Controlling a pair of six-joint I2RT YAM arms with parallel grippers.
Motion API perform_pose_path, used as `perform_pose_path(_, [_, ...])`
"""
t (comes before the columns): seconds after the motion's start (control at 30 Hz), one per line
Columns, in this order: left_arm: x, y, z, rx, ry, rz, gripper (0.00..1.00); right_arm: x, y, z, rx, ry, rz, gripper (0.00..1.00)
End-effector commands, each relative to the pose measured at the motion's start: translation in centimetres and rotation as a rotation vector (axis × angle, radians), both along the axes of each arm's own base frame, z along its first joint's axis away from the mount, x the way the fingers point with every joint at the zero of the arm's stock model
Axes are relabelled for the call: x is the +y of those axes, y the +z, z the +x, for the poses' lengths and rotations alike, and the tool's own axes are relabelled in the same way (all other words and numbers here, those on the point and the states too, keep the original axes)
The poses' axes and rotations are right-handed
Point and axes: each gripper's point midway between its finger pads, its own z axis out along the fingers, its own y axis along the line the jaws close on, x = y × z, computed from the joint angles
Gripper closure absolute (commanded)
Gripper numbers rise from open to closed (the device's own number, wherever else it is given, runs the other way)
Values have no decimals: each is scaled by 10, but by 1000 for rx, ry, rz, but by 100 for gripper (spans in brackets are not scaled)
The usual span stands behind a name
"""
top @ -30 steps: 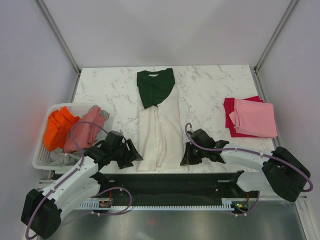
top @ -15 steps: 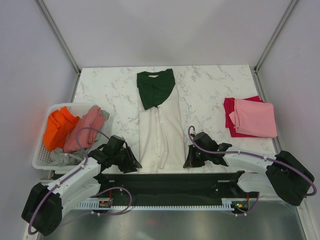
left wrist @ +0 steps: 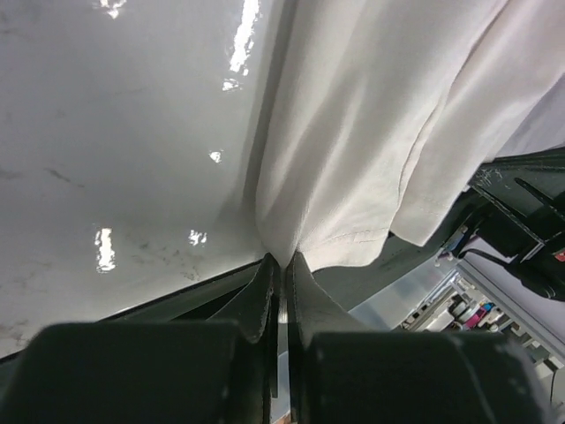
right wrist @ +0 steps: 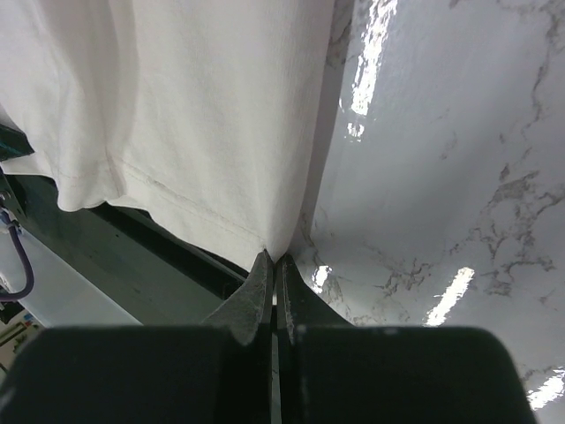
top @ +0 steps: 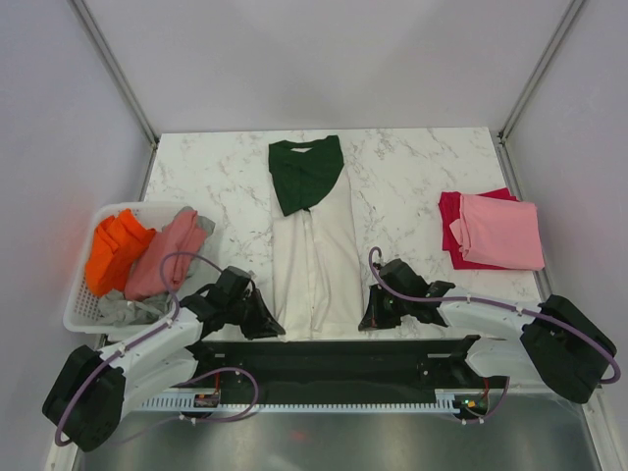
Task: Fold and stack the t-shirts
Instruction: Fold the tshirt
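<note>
The cream t-shirt (top: 314,265) lies folded into a long strip down the middle of the marble table (top: 412,177), its dark green sleeves (top: 306,172) laid over the far end. My left gripper (top: 274,330) is shut on the near left corner of its hem; the left wrist view shows the cream t-shirt (left wrist: 371,132) pinched between the left gripper (left wrist: 282,260) tips. My right gripper (top: 366,321) is shut on the near right corner, with the cream t-shirt (right wrist: 203,115) bunching into the right gripper (right wrist: 274,258). A folded pink t-shirt (top: 502,232) rests on a crimson one (top: 450,212) at the right.
A white slatted basket (top: 78,324) stands off the table's left edge, holding an orange t-shirt (top: 113,250), a dusty-rose one (top: 169,253) and a grey one (top: 123,310). The shirt's hem hangs just over the table's near edge, above the black base rail (top: 334,355).
My left gripper slid in to the hem's left corner and shut on it. My right gripper closed on the right corner and has moved slightly since.
</note>
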Motion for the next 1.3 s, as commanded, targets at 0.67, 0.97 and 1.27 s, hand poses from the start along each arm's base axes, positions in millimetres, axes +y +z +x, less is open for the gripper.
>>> perform_pose_path(0.67, [-18,114,111,-275,95,-208,98,12,97,112,-179,-29,96,100])
perform_pose_path(0.97, [-7,122,190,-324,165,-202,98,18,122,198,-235,-103,112,100])
perform_pose_path(1.27, [9,110,263,-374,233,-194,98,21,119,284,-221,-178,131,100])
